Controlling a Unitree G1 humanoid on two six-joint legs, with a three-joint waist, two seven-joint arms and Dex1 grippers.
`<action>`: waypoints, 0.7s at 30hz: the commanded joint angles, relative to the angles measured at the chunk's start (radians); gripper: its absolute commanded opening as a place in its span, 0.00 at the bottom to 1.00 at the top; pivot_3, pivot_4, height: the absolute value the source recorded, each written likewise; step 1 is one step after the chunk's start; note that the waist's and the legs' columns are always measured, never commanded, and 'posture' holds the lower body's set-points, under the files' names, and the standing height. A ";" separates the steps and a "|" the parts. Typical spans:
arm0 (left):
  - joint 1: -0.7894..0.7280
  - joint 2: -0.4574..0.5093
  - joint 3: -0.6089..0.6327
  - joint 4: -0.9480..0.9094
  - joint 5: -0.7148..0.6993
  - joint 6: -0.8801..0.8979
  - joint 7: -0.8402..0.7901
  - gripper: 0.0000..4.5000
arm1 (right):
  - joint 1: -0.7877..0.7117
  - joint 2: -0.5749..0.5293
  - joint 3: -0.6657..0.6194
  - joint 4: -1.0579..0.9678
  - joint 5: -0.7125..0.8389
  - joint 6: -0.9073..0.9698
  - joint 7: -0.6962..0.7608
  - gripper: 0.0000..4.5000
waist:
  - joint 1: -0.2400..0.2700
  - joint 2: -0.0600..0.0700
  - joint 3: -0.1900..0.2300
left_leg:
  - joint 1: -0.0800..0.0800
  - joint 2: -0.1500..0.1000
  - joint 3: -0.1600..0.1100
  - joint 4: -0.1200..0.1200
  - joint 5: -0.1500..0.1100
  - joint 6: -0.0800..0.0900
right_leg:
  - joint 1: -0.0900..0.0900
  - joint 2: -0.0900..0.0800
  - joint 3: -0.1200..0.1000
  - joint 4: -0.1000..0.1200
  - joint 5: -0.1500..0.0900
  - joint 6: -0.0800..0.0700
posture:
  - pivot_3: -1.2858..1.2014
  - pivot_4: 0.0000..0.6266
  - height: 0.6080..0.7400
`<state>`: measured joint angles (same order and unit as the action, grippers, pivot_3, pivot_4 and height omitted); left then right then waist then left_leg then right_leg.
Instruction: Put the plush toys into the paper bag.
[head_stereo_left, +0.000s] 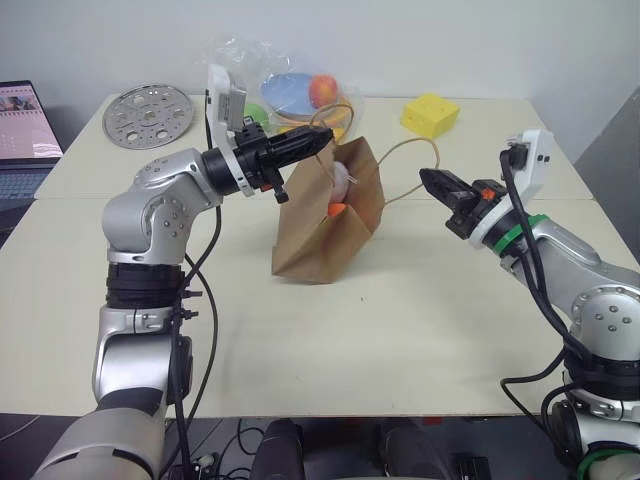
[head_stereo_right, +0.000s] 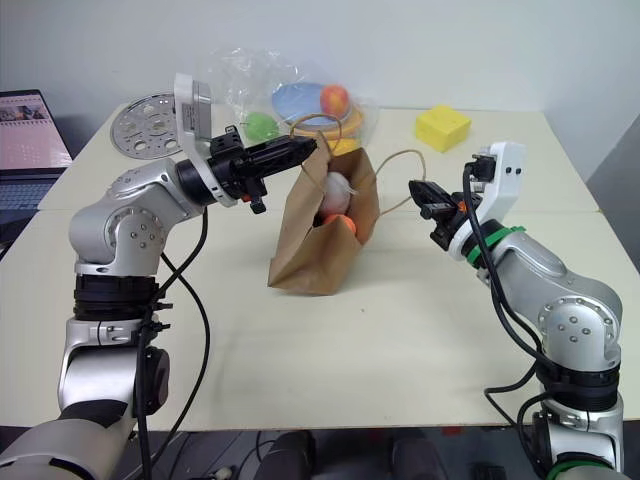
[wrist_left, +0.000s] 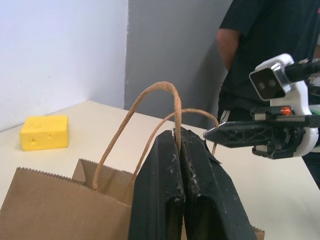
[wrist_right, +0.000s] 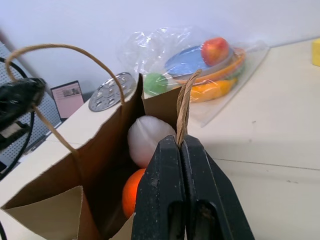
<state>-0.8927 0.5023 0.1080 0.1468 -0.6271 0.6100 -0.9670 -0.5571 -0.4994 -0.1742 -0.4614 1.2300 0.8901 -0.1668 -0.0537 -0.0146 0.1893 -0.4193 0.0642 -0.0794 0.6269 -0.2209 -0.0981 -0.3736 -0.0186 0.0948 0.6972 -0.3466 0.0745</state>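
Note:
The brown paper bag (head_stereo_left: 320, 235) stands mid-table, leaning, with its mouth pulled open. Both plush toys lie inside it: the round white one (wrist_right: 150, 137) on top of the orange carrot (wrist_right: 132, 190). My left gripper (head_stereo_left: 322, 140) is shut on the thin loop handle (wrist_left: 160, 87) at the bag's left rim. To the bag's right, my right gripper (head_stereo_left: 425, 178) is shut on the other handle (head_stereo_left: 412, 145), which is stretched away from the bag. The right wrist view looks straight into the open bag past the shut fingers (wrist_right: 167, 165).
A clear plastic bag of fruit and plates (head_stereo_left: 300, 95) lies just behind the paper bag. A yellow sponge block (head_stereo_left: 430, 113) sits at the back right, a perforated metal disc (head_stereo_left: 147, 115) at the back left, a laptop (head_stereo_left: 25, 130) beyond it. A person (wrist_left: 270, 30) stands past the table.

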 joint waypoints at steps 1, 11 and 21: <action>0.047 0.027 0.056 -0.091 -0.019 0.016 0.047 0.00 | -0.080 0.015 0.002 -0.065 0.068 0.006 -0.043 0.01 | -0.001 0.000 0.000 | 0.000 0.000 0.000 0.000 0.000 0.000 | 0.000 0.000 0.000 0.000 0.000 0.000 | 0.52 0.24 1.00; 0.060 0.076 0.035 -0.103 -0.018 0.021 0.022 0.00 | -0.204 0.079 0.082 -0.064 0.210 0.010 -0.137 0.01 | 0.010 0.000 0.000 | 0.000 0.001 0.000 0.000 0.000 0.000 | 0.000 0.000 -0.002 0.001 0.000 0.000 | 0.52 0.24 1.00; -0.007 0.035 0.008 -0.075 -0.018 0.022 -0.017 0.00 | -0.170 0.107 0.139 -0.066 0.151 -0.001 -0.154 0.01 | 0.016 0.000 0.000 | 0.000 0.001 0.000 0.000 0.000 0.000 | -0.001 0.000 -0.002 0.001 0.000 0.000 | 0.52 0.24 1.00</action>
<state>-0.8749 0.5269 0.1123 0.0878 -0.6338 0.6437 -0.9628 -0.7324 -0.3995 -0.0452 -0.5035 1.3976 0.9051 -0.3140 -0.0377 -0.0145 0.1893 -0.4197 0.0648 -0.0797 0.6269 -0.2208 -0.0981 -0.3743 -0.0188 0.0930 0.6979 -0.3466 0.0744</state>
